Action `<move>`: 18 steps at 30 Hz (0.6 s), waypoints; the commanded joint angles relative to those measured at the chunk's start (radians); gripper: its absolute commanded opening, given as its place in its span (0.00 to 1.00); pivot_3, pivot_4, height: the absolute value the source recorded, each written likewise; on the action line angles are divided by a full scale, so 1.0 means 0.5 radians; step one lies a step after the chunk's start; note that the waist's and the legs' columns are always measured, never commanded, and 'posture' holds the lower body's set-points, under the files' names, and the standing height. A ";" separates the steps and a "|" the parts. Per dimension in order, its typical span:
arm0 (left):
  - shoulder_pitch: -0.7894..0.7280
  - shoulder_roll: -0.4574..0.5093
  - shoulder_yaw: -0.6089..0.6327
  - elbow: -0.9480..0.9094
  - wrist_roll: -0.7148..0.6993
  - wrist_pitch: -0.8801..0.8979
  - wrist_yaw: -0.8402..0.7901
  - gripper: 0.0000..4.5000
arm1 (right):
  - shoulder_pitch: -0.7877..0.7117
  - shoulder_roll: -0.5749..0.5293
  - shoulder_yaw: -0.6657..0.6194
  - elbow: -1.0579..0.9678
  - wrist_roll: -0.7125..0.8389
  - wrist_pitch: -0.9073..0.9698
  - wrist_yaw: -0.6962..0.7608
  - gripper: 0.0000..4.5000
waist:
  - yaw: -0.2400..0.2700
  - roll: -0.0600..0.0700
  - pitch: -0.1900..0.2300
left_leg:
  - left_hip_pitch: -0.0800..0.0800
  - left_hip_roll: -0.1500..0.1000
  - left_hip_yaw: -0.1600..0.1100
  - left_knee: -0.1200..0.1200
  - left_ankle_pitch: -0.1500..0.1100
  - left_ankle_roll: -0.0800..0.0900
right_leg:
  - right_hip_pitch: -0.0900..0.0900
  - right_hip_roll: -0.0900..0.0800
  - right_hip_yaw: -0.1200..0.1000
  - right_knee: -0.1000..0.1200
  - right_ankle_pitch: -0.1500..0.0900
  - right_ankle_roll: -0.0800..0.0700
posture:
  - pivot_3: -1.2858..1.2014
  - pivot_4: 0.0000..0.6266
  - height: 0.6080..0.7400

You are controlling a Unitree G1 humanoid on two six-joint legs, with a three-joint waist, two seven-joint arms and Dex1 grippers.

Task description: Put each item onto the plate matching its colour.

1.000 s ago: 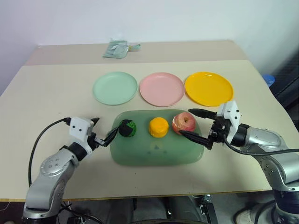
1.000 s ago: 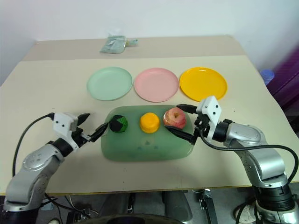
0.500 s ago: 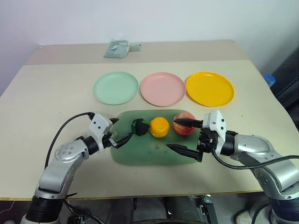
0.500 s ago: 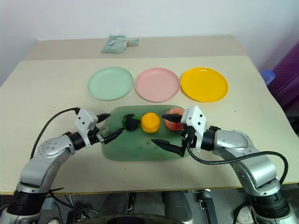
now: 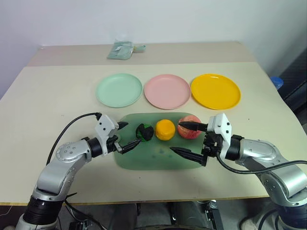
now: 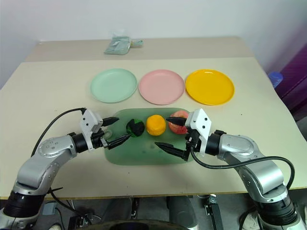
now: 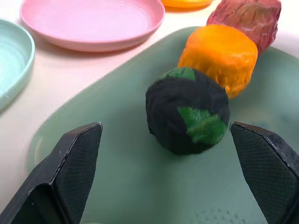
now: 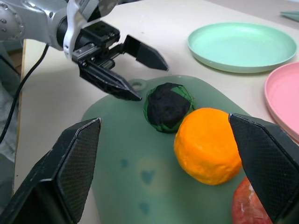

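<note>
Now that the left gripper has swung in, open, beside the green-and-black ball, grasping looks next. The right gripper, also open, holds nothing near that ball.

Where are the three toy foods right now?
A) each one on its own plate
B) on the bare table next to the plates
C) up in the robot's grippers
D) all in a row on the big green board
D: the dark green-and-black ball, the orange fruit and the pink-red apple all sit on the big green board, and the three plates behind it hold nothing.
</note>
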 commanded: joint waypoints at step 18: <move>-0.222 -0.077 -0.215 0.231 0.197 -0.112 -0.047 0.58 | -0.038 0.025 0.022 -0.096 0.034 0.000 -0.025 1.00 | -0.002 -0.001 0.000 | -0.001 0.000 0.000 0.000 0.000 0.000 | -0.001 0.000 0.000 0.000 0.000 0.000 | 0.52 0.24 1.00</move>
